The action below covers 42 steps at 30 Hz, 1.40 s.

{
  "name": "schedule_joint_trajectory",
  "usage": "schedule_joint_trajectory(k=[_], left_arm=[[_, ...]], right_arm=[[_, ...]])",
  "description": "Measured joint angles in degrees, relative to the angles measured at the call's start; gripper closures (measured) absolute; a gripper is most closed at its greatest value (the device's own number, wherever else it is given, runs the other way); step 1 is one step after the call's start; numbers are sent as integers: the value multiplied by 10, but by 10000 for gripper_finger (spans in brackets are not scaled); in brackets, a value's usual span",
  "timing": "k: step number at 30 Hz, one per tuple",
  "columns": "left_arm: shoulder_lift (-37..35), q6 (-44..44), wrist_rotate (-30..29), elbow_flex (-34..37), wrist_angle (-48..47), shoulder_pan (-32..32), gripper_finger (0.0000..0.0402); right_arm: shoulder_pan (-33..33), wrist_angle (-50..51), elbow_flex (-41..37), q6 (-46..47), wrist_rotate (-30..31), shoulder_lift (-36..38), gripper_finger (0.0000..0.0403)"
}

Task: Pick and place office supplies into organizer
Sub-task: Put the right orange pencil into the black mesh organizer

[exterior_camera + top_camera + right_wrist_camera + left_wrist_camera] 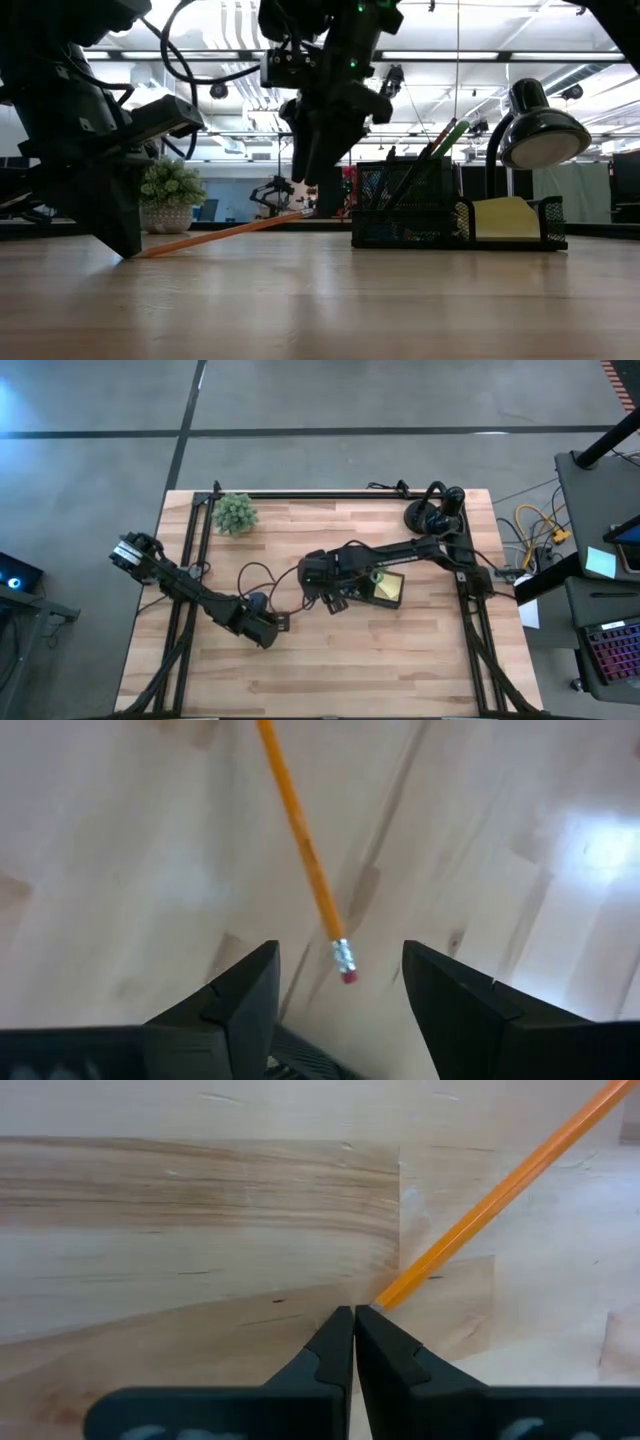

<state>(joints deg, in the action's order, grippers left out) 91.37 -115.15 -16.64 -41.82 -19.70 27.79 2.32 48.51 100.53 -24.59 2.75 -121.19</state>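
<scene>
An orange pencil (220, 233) slants up from the table, low end at my left gripper (120, 245), which is shut on it. Its eraser end (347, 970) hangs in the air between the fingers of my open right gripper (340, 960), with a gap on each side. The right gripper (315, 190) points down just left of the black organizer (450, 215). The organizer stands on the table and holds dark pens, a pencil and a yellow sticky-note pad (505, 217). My left gripper pinches the pencil's lower end (385, 1298) between its two fingertips, coming from above at a slant, at a steep angle to the pencil. The held end sits close to the table top. The rest of the pencil rises clear of the wood toward the right gripper.
A small green plant (236, 513) stands at the far left of the table and a black desk lamp (435, 510) at the far right, behind the organizer (385, 588). Bare wood lies along the near side.
</scene>
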Motion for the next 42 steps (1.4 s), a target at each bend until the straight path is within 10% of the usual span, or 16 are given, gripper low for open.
schedule_joint_trajectory(k=[28,42], left_arm=[[0,-1,0,0,3,0,402],[0,0,0,0,3,0,402]], right_arm=[[-35,-92,-85,-1,-32,0,201],[-35,-101,-88,5,-32,0,305]])
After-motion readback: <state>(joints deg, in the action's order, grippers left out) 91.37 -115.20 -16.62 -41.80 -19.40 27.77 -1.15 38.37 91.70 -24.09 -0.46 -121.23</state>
